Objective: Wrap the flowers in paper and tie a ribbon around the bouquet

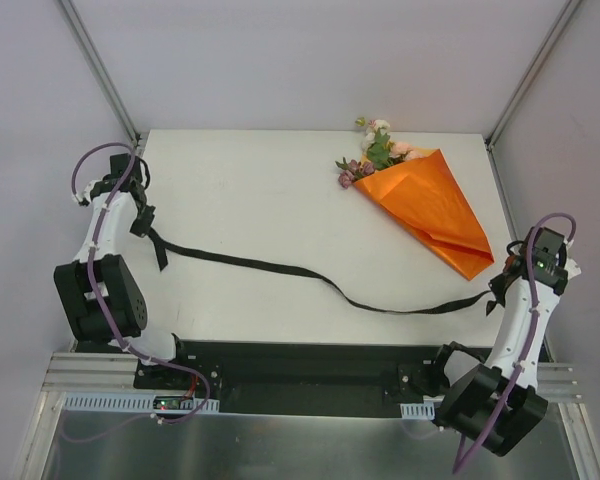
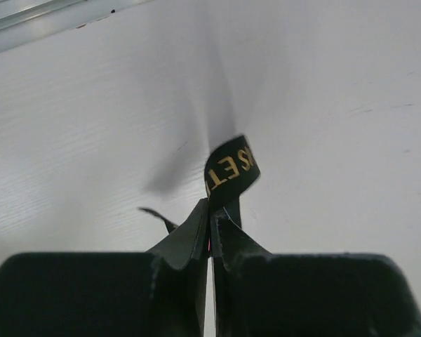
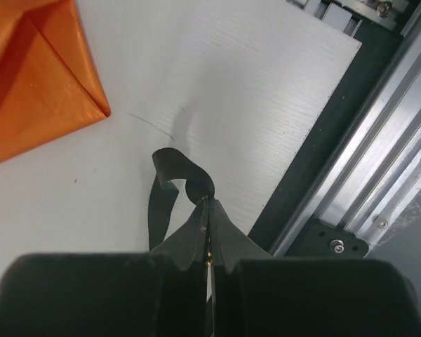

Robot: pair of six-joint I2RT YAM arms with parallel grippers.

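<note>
We judge the wrapping done: the flowers (image 1: 378,150) sit in the orange paper (image 1: 440,215), and the bouquet (image 1: 420,190) lies on the counter (image 1: 240,190) at the upper right of the top view. The tying is not yet begun. The ribbon (image 1: 300,272) runs loose across the lower middle, passing just below the cone's tip. Our left hand (image 2: 209,210) is clenched on one end and our right hand (image 3: 207,207) on the other. Looping and knotting remain.

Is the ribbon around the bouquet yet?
No, the ribbon lies stretched across the table in front of the bouquet, one end in the left gripper and the other in the right gripper.
</note>
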